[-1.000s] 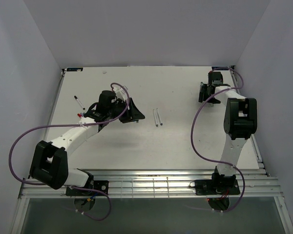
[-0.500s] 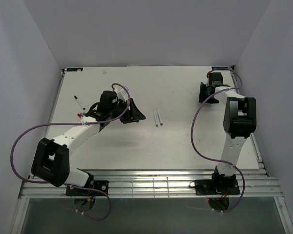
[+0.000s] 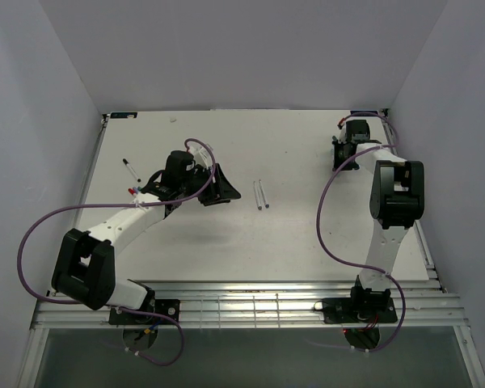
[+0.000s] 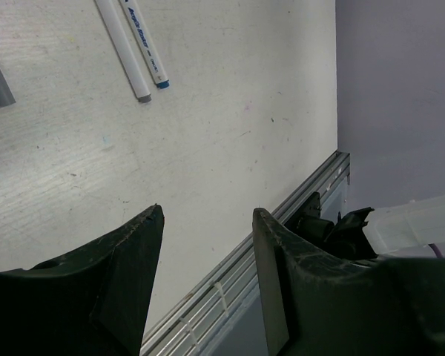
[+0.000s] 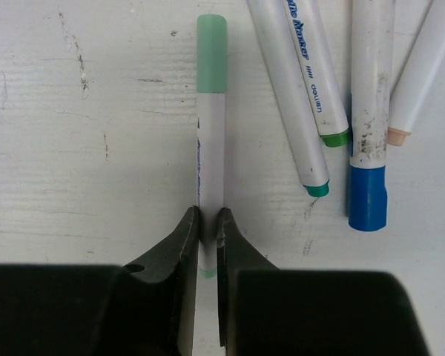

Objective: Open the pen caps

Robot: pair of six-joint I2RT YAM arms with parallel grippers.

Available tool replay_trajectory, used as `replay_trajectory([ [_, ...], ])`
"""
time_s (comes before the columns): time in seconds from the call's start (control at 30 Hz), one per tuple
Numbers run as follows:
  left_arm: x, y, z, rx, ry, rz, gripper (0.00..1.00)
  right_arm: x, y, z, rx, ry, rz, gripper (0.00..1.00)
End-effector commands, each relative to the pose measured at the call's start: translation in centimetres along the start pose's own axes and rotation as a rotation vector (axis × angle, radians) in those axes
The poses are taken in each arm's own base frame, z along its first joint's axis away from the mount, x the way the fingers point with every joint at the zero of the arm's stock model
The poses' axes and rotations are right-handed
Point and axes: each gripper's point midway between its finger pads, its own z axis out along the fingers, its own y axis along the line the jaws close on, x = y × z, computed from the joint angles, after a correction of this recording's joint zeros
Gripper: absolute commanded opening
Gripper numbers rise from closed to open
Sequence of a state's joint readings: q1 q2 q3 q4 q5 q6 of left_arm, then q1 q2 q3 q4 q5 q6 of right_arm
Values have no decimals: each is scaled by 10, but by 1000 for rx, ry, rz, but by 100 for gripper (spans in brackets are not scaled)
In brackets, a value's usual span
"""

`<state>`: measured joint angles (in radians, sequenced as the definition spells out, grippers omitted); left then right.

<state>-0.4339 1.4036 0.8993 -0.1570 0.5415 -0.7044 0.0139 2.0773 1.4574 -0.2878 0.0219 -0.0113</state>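
1. Pen [image 5: 211, 148] with a mint cap [image 5: 211, 44] lay at the far right of the worktop [image 5: 74, 148], barrel pinched by the closed right tool [image 5: 208, 222].
2. Four more pens [image 5: 292, 96] lay just beside it.
3. Meanwhile the left tool [image 4: 208, 215] hung open over mid-worktop, gripping nothing.

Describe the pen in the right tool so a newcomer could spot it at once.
At the table's far right corner, the right tool is shut on one white pen. It lies left of four other pens in the wrist view. Only it wears a pale mint-green cap; theirs end in darker green, blue or peach.
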Motion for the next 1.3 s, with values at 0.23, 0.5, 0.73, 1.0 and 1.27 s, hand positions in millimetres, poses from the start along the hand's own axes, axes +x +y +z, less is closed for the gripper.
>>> replay_trajectory([
  [0.23, -19, -5, -3, -55, -49, -26, 62, 17, 134, -73, -291, -31, -82, 8],
  [0.5, -35, -5, 7, -79, -69, -81, 61, 61, 240, -154, -611, -51, -146, 8],
  [0.73, -49, -4, 13, -113, -97, -106, 61, 83, 295, -197, -737, -85, -208, 8],
  [1.0, -45, -1, 20, -108, -79, -143, 63, 88, 309, -217, -819, -113, -197, 8],
  [1.27, -41, 5, 29, -103, -66, -164, 64, 90, 323, -229, -873, -120, -199, 8],
])
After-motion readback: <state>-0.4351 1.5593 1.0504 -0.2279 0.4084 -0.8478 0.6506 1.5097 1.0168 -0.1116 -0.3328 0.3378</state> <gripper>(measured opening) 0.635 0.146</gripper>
